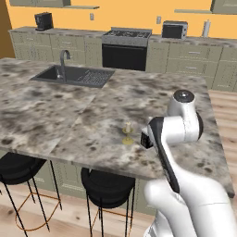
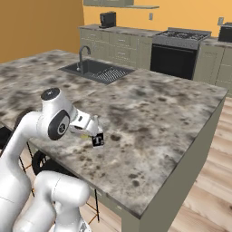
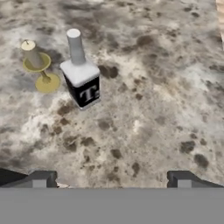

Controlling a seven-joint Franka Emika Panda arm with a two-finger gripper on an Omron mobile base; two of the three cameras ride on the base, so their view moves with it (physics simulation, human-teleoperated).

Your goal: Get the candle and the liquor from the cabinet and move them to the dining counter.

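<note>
— What sits at the left of your hand view?

— The candle (image 3: pixel 37 63), in the upper left of the frame, cream stub on its brass stick, standing on the dining counter (image 3: pixel 153 109). Just right of it stands the liquor (image 3: pixel 82 72), upright, black label with the white "T" facing me. The two stand close beside each other; I cannot tell if their bases touch.

— And your gripper?

— My gripper (image 3: pixel 111 179) is at the bottom of that frame, its two dark fingertips (image 3: pixel 41 178) spread as wide as they go, with nothing between them but bare marble. I hold nothing. Bottle and candle both stand apart from the tips, higher in the frame.

— From the base cameras?

— In the left base view the candle (image 1: pixel 127 133) shows low and centre on the counter (image 1: pixel 69 115), just left of my arm, which hides part of the bottle. The sink (image 1: pixel 74 75) lies in the upper left of the frame, black stools (image 1: pixel 18 166) along the lower left. In the right base view the liquor (image 2: pixel 98 139) peeks out right of my wrist, left of centre, near the counter's (image 2: pixel 158 113) front edge; the sink (image 2: pixel 97 70) is above it.
</note>
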